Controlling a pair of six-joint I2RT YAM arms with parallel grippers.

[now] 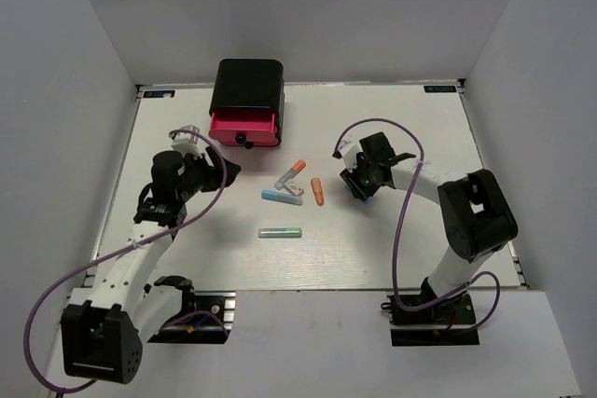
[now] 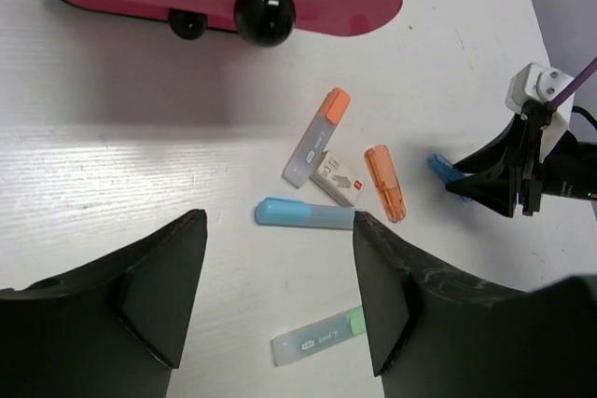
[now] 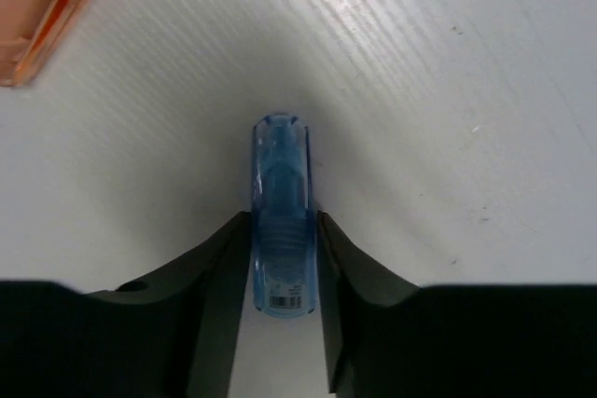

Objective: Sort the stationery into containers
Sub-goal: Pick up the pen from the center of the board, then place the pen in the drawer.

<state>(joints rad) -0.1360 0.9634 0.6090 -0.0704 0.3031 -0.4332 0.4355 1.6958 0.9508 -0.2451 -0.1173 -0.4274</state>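
The black cabinet [image 1: 249,81] stands at the back with one pink-red drawer [image 1: 244,126] pulled out. In front of it lie a grey pen with an orange tip [image 1: 293,171], a white eraser [image 1: 291,187], a light blue pen [image 1: 282,198], an orange pen [image 1: 318,192] and a green pen [image 1: 280,231]. My left gripper [image 2: 280,291] is open and empty, left of the pens. My right gripper [image 3: 283,221] is shut on a clear blue stationery piece [image 3: 280,193] right of the orange pen [image 3: 42,6].
The drawer's round black knob [image 2: 264,12] faces the pens. White walls enclose the table on the left, back and right. Purple cables loop from both arms over the table near its front edge.
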